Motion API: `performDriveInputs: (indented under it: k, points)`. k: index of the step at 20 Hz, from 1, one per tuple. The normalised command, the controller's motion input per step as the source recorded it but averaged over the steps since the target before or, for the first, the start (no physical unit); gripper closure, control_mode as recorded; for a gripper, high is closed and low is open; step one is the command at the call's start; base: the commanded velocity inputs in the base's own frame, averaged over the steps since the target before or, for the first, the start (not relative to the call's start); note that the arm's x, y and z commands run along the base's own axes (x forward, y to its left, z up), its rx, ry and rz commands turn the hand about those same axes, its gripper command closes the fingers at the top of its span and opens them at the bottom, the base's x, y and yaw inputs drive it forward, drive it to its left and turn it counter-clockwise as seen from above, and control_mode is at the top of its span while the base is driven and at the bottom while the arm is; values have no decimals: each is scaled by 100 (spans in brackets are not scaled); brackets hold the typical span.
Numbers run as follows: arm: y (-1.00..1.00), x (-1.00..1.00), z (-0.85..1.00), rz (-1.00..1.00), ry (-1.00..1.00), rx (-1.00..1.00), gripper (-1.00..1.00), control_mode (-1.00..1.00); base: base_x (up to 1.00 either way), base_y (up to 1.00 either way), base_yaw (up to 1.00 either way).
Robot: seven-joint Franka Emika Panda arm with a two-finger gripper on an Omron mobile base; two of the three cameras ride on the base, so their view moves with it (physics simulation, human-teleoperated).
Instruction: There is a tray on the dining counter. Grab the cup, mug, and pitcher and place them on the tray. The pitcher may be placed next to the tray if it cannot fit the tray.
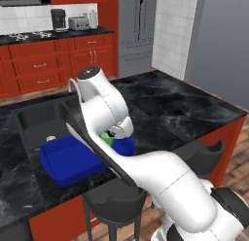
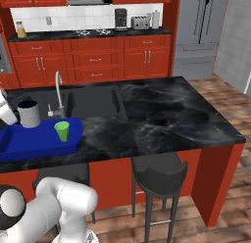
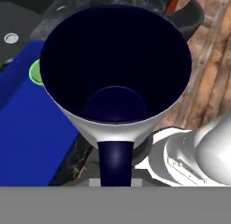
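Note:
On the black dining counter the blue tray lies at the front edge beside the sink. The green cup stands upright inside the tray near its right end, and its rim also peeks out in the hand view. My gripper is shut on the grey-white mug, which is upright in the air just off the tray's front edge, left of the cup. In the hand view the mug's dark inside looms close with its handle toward the camera, hiding the fingers. The mug does not touch the tray. The pitcher is out of view.
A dark sink with a curved faucet lies behind the tray. Two dark stools stand against the counter's front. My own arm blocks much of the tray in the left base view.

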Motion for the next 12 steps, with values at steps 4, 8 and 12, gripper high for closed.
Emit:
performDriveInputs:
  k: [4,8,12]
  points:
    - [1,86,-30,-52,5,0,100,-100,0,0,0]
    - [13,74,-39,-38,2,-1,100,-100,0,0,0]
    - [23,63,-45,-20,1,0,100,-100,0,0,0]
